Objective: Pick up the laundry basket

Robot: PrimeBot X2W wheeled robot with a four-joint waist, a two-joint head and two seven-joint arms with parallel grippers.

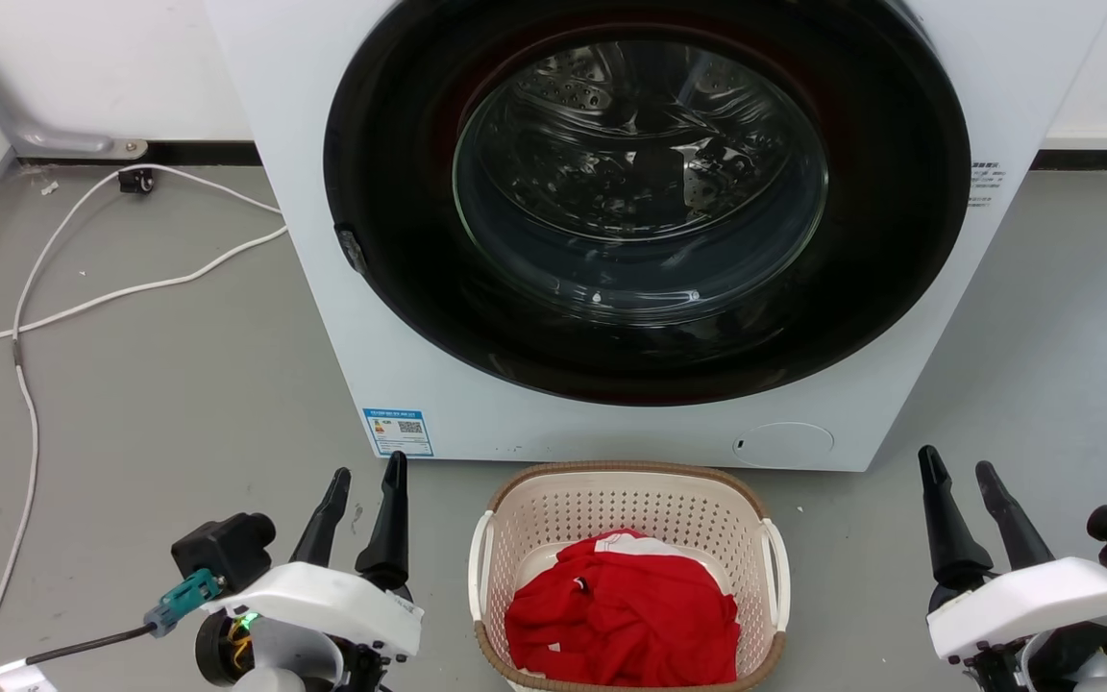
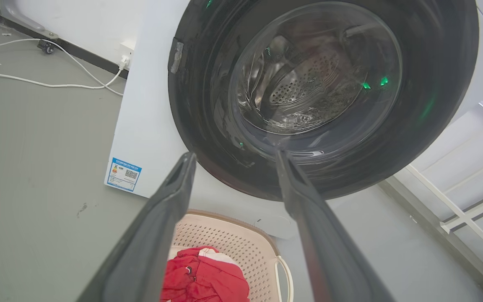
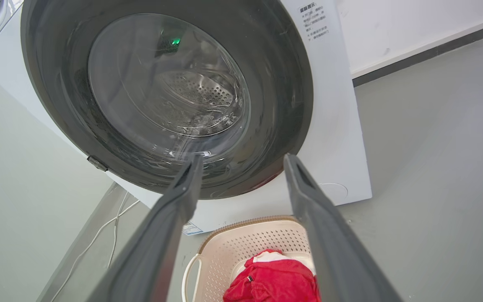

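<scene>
step: pre-reach | basket (image 1: 628,509) on floor before washer (image 1: 323,288), between arms | left gripper (image 1: 361,481), right gripper (image 1: 959,471) — both spread, empty | next: each lowers to a white handle (image 1: 479,567) — level lift

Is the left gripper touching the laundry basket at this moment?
Apart. In the head view, a strip of bare grey floor lies between the open left gripper and the laundry basket, clear of its white handle.
</scene>
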